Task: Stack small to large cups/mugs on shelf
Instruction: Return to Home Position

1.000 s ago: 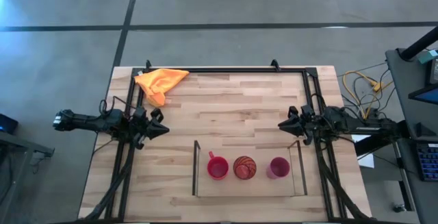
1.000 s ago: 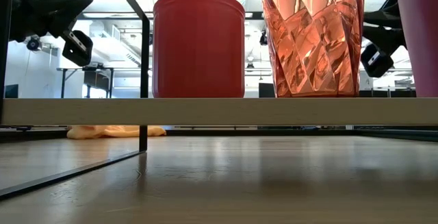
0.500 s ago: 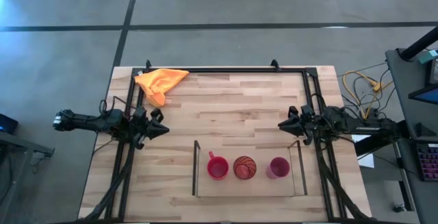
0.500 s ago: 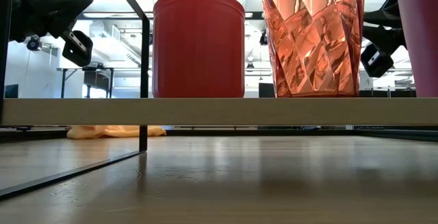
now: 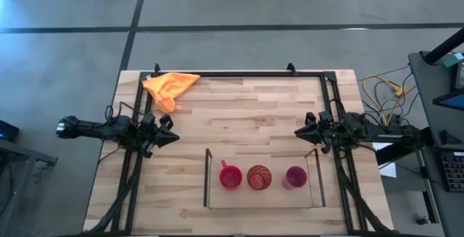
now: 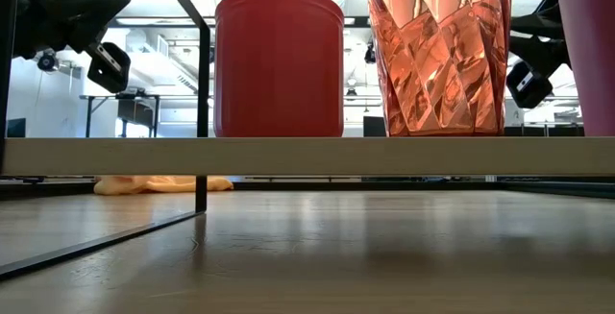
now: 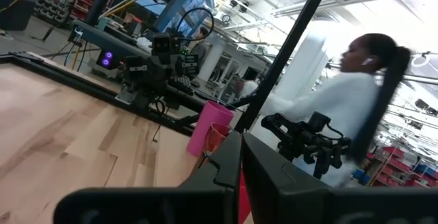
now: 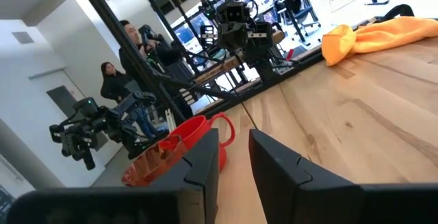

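Note:
Three cups stand side by side, each on its base, on the light-wood shelf [image 5: 262, 198]: a red mug [image 5: 230, 177] with a handle, an orange cup [image 5: 259, 177] with dark lines, and a magenta-pink tumbler [image 5: 295, 177]. The low view shows the red mug [image 6: 279, 60], the orange cup [image 6: 440, 50] and the tumbler's edge [image 6: 588, 50] on the shelf board [image 6: 307, 156]. My left gripper [image 5: 172, 137] hovers by the table's left side, shut and holding nothing. My right gripper [image 5: 298, 131] hovers by the right side, its fingers a narrow gap apart [image 8: 234, 152], also holding nothing.
A yellow-orange cloth [image 5: 170, 86] lies crumpled at the table's far left corner. Thin dark upright panels [image 5: 207, 177] close the shelf's short ends. A black frame [image 5: 239, 74] runs along the far edge and sides. Bare wood lies between the arms. People stand in the room beyond [image 7: 356, 114].

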`<state>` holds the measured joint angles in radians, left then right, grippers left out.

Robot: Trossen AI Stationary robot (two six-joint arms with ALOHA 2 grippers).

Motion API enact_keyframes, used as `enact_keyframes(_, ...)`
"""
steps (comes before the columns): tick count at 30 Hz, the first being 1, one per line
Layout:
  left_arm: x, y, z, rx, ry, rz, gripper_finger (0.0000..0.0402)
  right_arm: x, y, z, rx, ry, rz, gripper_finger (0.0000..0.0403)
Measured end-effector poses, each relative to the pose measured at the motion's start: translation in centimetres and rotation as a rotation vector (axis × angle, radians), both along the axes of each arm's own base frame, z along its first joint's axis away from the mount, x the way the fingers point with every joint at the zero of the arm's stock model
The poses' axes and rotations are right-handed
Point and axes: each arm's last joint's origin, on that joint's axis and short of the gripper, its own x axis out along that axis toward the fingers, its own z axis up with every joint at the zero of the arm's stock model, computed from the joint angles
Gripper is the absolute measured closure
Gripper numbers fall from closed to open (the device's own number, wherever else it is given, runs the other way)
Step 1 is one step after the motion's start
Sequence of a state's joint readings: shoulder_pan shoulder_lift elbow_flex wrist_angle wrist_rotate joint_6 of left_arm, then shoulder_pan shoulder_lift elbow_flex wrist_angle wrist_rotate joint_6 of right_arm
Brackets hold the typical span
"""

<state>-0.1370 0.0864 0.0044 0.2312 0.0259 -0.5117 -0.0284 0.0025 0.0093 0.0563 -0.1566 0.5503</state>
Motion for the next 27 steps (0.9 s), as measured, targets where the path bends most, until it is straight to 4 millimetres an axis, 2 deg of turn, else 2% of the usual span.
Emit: enact_keyframes(27, 0.0, 0.0, -0.02, 0.0, 0.003, 0.0, 0.0402, 0.0, 0.0, 0.01, 0.0, 0.0, 0.0, 0.033)
